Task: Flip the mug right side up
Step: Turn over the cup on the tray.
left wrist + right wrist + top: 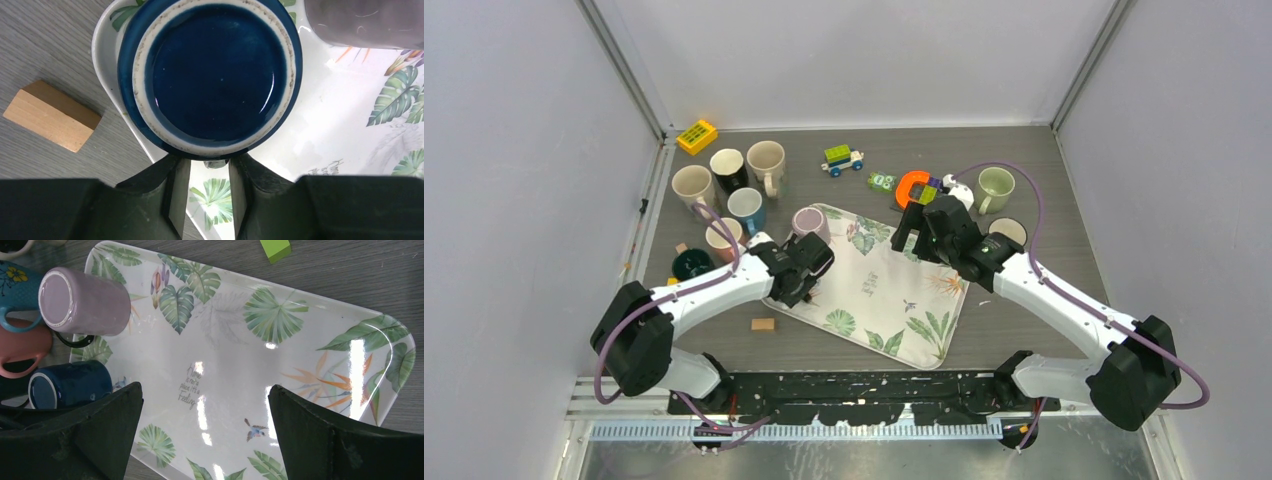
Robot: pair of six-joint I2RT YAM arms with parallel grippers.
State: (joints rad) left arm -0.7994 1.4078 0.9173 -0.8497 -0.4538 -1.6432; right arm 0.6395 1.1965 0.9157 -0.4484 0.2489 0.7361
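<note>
A dark blue mug stands upside down on the left edge of the leaf-print tray, its base facing up. My left gripper is closed narrowly at its near side, on what looks like the handle; from above, the gripper hides the mug. The blue mug also shows in the right wrist view. A lilac mug stands upside down at the tray's far left corner, also in the right wrist view. My right gripper is open and empty above the tray's right part.
Several upright mugs cluster left of the tray. A wooden block lies near the tray's front left edge. Toys, an orange ring and a green mug sit at the back.
</note>
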